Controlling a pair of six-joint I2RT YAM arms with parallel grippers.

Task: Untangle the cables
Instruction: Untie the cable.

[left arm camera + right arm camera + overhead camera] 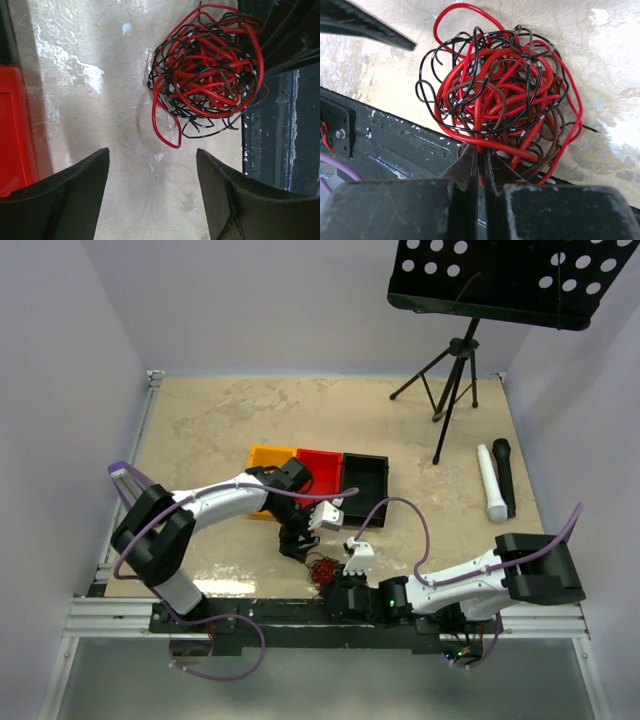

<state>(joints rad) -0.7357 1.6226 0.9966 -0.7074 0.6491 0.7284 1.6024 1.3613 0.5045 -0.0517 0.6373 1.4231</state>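
The cables (pixel 322 570) lie as a small snarl of red, black and brown wires at the table's near edge, between my two grippers. My right gripper (pixel 481 150) is shut on a red strand at the near side of the snarl (pixel 500 95), its jaws nearly touching. In the top view the right gripper (pixel 333 582) sits just below the bundle. My left gripper (pixel 152 152) hangs open over bare table. The snarl (pixel 205 70) lies ahead of it and a little to the right, with nothing between its fingers (pixel 75 185). Seen from above, the left gripper (pixel 292 548) is just left of the wires.
Yellow (pixel 268 458), red (pixel 320 468) and black (pixel 364 480) bins stand in a row behind the left arm. A music stand (pixel 455 390) is at the back right. A white cylinder (pixel 490 483) and a black one (pixel 503 475) lie at the right. The dark mounting rail (pixel 395 145) borders the snarl.
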